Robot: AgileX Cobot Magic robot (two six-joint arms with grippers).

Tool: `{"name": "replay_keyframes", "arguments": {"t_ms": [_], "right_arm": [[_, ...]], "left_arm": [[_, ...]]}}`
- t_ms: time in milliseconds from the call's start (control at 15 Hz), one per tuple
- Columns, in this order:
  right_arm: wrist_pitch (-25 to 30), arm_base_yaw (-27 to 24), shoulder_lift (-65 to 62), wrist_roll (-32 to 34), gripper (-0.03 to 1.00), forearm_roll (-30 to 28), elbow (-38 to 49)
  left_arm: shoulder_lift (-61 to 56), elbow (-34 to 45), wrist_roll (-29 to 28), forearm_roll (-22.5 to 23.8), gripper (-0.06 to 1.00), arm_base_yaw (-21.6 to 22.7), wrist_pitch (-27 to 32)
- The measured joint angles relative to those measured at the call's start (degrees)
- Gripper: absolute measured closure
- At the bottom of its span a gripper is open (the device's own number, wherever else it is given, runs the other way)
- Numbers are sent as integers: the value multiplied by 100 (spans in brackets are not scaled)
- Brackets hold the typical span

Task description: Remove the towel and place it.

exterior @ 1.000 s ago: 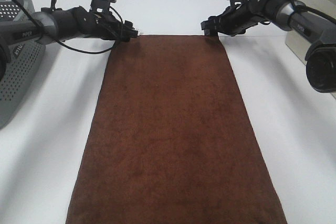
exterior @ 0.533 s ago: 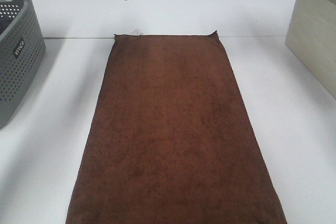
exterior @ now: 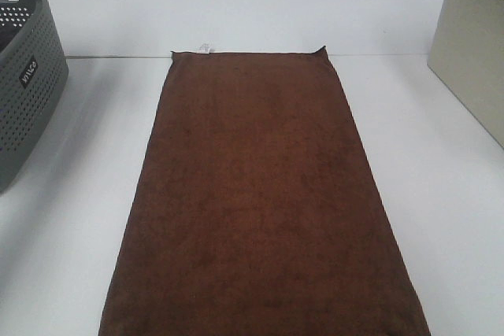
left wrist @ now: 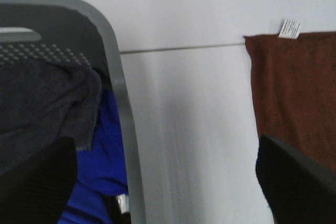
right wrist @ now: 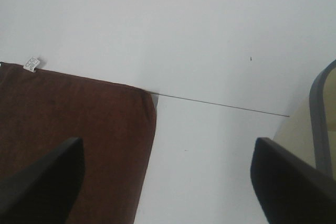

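The dark brown towel (exterior: 260, 194) lies flat and spread out lengthwise on the white table, its white tag (exterior: 205, 47) at the far left corner. Only a small dark tip of the left gripper shows in the exterior high view. In the left wrist view my left gripper (left wrist: 163, 182) is open with nothing between its fingers, hovering between the grey basket (left wrist: 118, 93) and the towel's (left wrist: 294, 93) tagged corner. In the right wrist view my right gripper (right wrist: 168, 179) is open and empty above the towel's (right wrist: 73, 114) other far corner.
The grey perforated basket (exterior: 27, 76) stands at the left edge, with a dark grey cloth (left wrist: 42, 108) and a blue cloth (left wrist: 105, 156) inside. A beige box (exterior: 472, 45) stands at the right. A seam line (right wrist: 220, 106) crosses the table behind the towel.
Both grippers were at the towel's far corners; they have let go, opened, and pulled up and back almost out of the exterior view. The towel stays flat in place.
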Motion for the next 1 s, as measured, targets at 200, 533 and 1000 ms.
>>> {"name": "replay_keyframes", "arguments": {"t_ms": [200,533,1000], "right_arm": [[46,0,-453,63,14,-223,607],[40,0,-2469,52,14,-241,3621],[-6,0,-6262,149,15,-23,7764]], "left_arm": [[-52,63,-80,292,10,-17,527],[-1742,1862,-235,561,10,-17,309],[-6371,6297,-596,682,10,-17,-963]]}}
